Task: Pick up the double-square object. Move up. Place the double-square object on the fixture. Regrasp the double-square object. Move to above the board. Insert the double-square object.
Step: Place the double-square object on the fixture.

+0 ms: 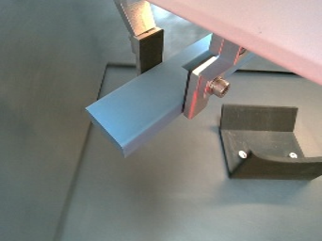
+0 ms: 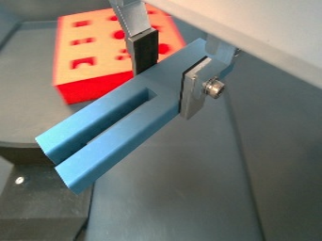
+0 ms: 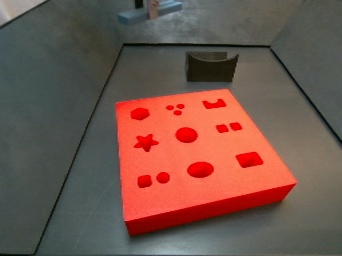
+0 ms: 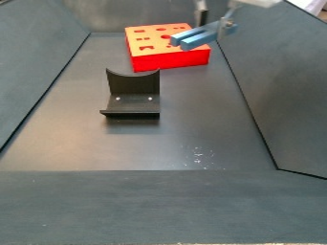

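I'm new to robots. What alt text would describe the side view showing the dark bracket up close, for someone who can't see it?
The gripper holds a blue-grey double-square object in the air, in front of the red board at the far end. The dark fixture stands empty on the grey floor, nearer the camera.

Gripper (image 2: pixel 170 71) is raised above the floor (image 4: pixel 192 124), w/ the double-square object (image 2: pixel 107 127) between its fingers (image 2: pixel 195 85); the object extends sideways from the grip and touches nothing else. In a side view, gripper (image 4: pixel 215 19) hangs near the board (image 4: pixel 160 48), at its right, w/ the fixture (image 4: pixel 130 94) in front of the board and apart from it. In a side view, fixture (image 3: pixel 211 66) stands on the floor behind the board (image 3: pixel 194 150); gripper (image 3: pixel 151 10) is up beyond both, to the left.
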